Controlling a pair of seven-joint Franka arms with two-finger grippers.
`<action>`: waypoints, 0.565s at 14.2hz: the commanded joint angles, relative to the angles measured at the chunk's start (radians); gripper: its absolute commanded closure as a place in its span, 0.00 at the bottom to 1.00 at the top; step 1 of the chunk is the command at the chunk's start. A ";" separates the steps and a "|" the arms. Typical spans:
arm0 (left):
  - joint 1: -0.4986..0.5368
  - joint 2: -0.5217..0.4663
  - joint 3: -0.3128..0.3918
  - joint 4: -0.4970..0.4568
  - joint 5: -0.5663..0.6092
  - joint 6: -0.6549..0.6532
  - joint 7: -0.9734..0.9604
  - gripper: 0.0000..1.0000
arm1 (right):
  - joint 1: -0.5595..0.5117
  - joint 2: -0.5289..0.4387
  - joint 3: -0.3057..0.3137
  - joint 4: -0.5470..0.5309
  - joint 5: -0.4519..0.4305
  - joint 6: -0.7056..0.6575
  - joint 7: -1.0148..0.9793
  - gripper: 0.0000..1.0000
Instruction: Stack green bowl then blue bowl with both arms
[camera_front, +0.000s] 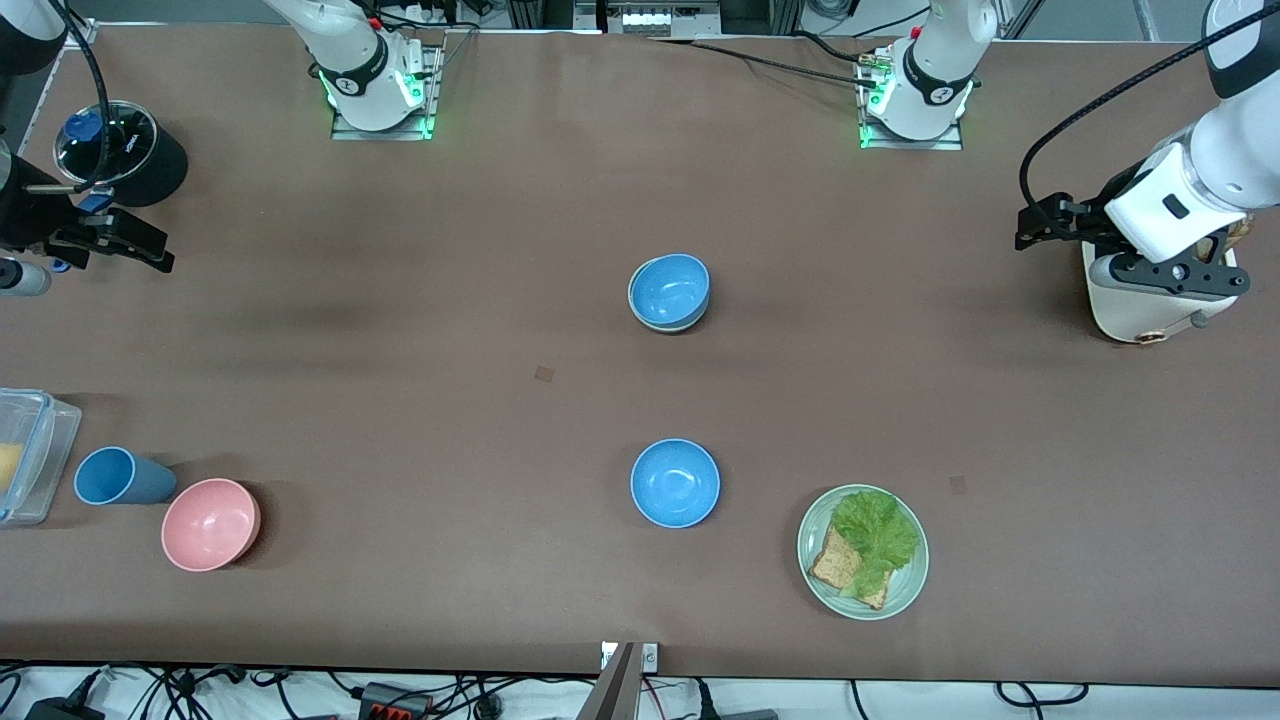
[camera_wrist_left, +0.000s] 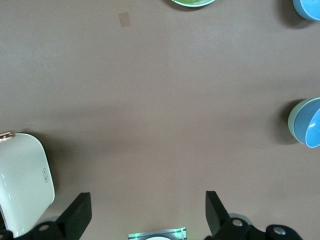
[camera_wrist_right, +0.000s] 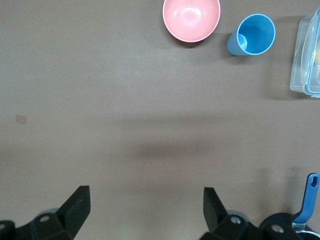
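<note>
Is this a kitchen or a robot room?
Probably a robot lab set up like a kitchen: two robot arms bolted to a brown table, cables along its edge, and dishes like a blue bowl and pink bowl.

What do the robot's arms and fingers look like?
Two white jointed arms with black bands and looping black cables rise from bases glowing green. The left gripper and the right gripper are black. Each has two flat, wedge-shaped black fingers, like the right gripper's.
</note>
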 joint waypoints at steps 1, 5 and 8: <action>0.002 -0.014 0.001 -0.005 -0.012 -0.013 0.027 0.00 | -0.010 -0.026 0.012 -0.023 -0.002 -0.006 -0.012 0.00; 0.011 -0.015 0.003 -0.005 -0.003 0.045 -0.025 0.00 | -0.010 -0.041 0.012 -0.042 -0.002 0.003 -0.012 0.00; 0.011 -0.014 0.003 -0.004 0.020 0.045 -0.008 0.00 | -0.011 -0.041 0.009 -0.040 -0.002 0.015 -0.012 0.00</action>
